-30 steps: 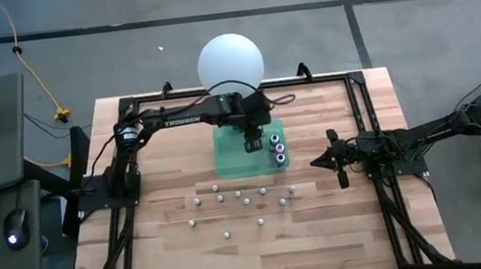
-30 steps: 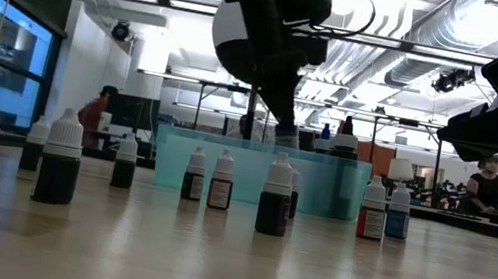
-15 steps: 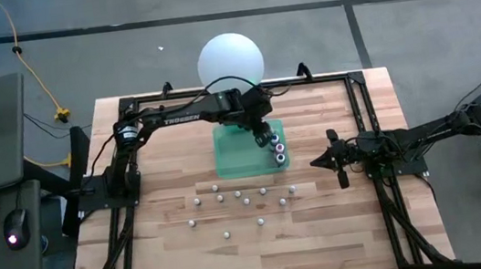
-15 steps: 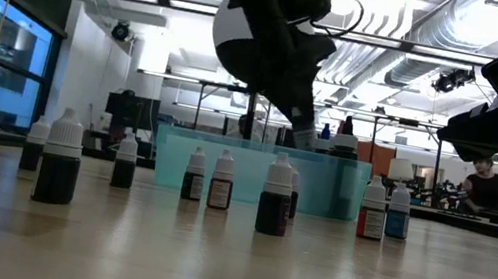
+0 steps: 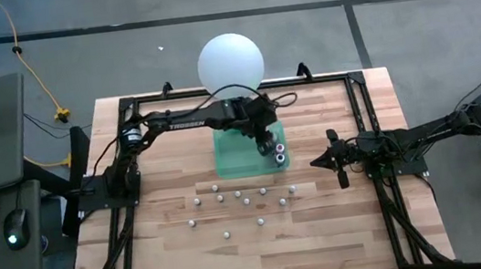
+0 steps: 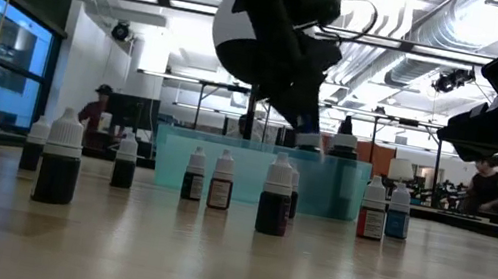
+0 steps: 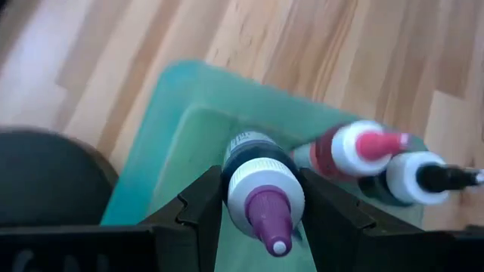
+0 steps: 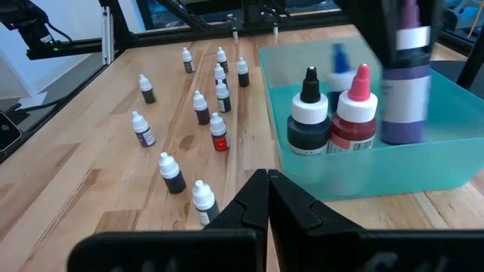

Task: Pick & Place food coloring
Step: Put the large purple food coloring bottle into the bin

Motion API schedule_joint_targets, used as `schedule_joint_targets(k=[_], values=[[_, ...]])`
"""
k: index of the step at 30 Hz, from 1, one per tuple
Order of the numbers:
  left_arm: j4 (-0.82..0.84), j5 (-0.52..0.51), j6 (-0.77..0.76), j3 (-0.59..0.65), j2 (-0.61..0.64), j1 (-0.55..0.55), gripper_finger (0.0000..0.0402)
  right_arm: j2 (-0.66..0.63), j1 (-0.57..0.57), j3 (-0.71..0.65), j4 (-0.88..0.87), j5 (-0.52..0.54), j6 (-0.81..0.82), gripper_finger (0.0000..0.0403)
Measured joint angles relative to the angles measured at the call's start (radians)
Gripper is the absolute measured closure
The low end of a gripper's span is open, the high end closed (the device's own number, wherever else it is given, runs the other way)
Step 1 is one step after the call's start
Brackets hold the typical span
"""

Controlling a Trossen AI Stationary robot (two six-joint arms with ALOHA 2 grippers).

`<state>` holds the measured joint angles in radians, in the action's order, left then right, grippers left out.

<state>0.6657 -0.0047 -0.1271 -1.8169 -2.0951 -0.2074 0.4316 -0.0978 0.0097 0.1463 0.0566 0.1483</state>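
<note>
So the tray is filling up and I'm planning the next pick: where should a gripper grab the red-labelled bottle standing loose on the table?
Grip the red-labelled bottle across its squat body, below the white cap, coming straight down from above. It stands upright, the cap tapers to a narrow tip, and neighbouring bottles stand near its sides.

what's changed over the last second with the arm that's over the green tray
The left gripper, shut on a purple-tipped bottle, moved across the green tray toward the red-tipped bottle and black-tipped bottle standing in it. Those two, the loose bottles on the table and the shut right gripper stayed put.
</note>
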Motion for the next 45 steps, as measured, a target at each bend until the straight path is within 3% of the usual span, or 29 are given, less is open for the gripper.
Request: schedule_joint_targets(k=[15, 34, 45], values=[[-0.041, -0.076, 0.053, 0.000, -0.039, -0.002, 0.0259, 0.000, 0.000, 0.000, -0.001, 0.000, 0.000, 0.0402], [-0.041, -0.054, 0.097, -0.017, -0.079, -0.001, 0.0258, 0.000, 0.000, 0.000, -0.002, 0.000, 0.000, 0.0402], [-0.012, -0.037, 0.100, -0.091, -0.081, -0.002, 0.0182, 0.000, 0.000, 0.000, -0.002, 0.000, 0.000, 0.0402]])
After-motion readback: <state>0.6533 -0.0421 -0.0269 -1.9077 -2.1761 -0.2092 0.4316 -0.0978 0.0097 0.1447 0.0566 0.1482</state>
